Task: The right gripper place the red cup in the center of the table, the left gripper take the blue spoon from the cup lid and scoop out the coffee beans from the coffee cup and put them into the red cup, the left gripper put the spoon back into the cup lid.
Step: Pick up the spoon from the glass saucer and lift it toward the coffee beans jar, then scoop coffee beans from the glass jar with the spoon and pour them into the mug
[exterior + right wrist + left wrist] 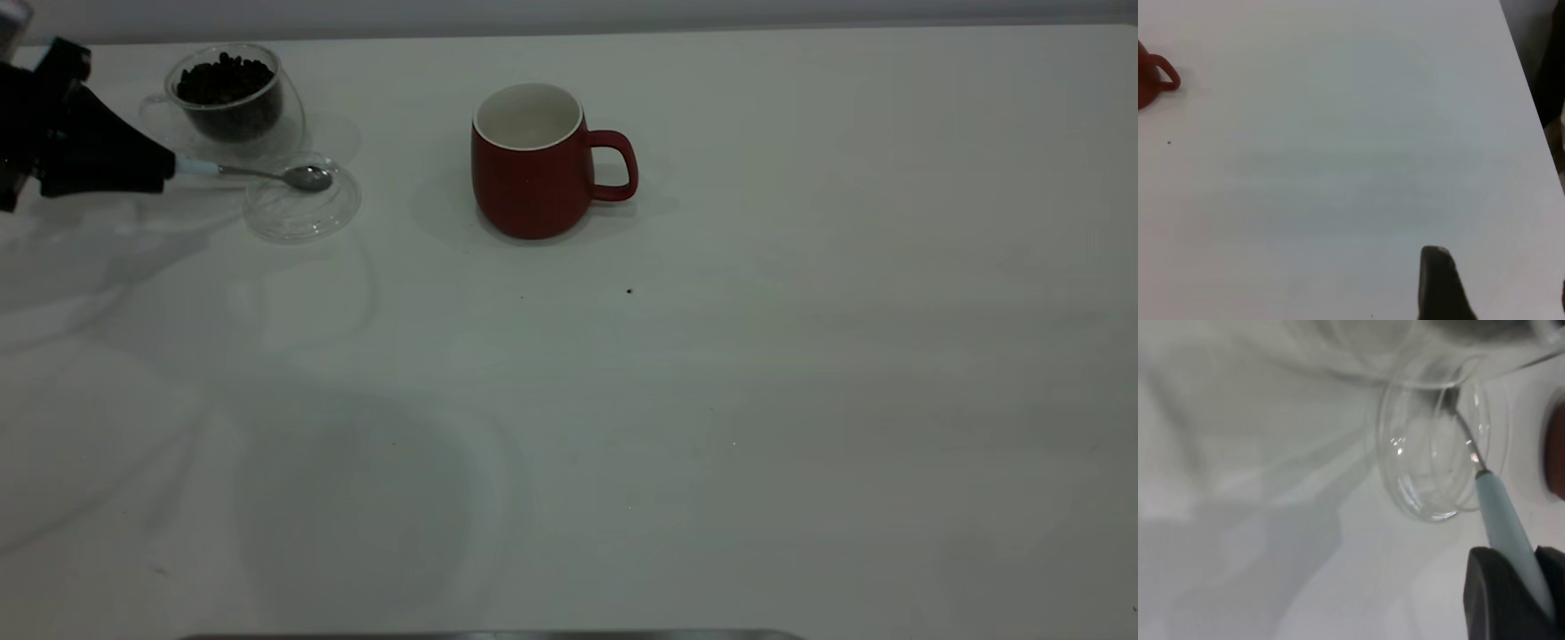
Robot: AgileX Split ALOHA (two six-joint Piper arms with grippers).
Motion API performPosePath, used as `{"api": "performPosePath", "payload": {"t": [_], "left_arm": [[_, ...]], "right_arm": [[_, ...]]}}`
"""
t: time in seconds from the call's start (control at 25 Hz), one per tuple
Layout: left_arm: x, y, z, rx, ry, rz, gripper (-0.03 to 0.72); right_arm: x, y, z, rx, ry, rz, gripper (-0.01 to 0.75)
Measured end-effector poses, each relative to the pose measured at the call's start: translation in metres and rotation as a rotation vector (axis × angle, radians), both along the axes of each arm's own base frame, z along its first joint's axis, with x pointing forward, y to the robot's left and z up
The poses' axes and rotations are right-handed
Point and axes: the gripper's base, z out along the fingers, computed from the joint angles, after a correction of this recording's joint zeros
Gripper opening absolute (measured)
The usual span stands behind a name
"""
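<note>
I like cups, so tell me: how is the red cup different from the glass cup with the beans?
The red cup is solid dark red with a white inside; the coffee cup is clear glass. The red cup looks empty, while the coffee cup holds dark coffee beans. The red cup looks bigger and stands near the middle of the table; the coffee cup stands at the far left. Both stand upright and have a handle.

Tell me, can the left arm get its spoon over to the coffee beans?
Probably yes. The left gripper holds the blue spoon over the cup lid, right beside the coffee cup, whose open top leaves the coffee beans uncovered.
</note>
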Motion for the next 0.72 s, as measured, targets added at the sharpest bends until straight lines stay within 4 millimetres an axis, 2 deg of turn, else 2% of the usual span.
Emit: {"api": "performPosePath", "payload": {"t": [0.28, 0.52, 0.72], "left_arm": [[0.0, -0.003, 0.017, -0.036, -0.022, -0.044, 0.126], [-0.003, -0.005, 0.04, -0.046, -0.04, -0.111, 0.126], [-0.008, 0.008, 0.051, -0.064, 0.021, -0.166, 0.126]], "right_arm": [[0.0, 0.0, 0.0, 0.0, 0.0, 0.0, 0.466], [0.0, 0.0, 0.0, 0.0, 0.0, 0.0, 0.466], [0.0, 0.0, 0.0, 0.0, 0.0, 0.0, 0.466]]}}
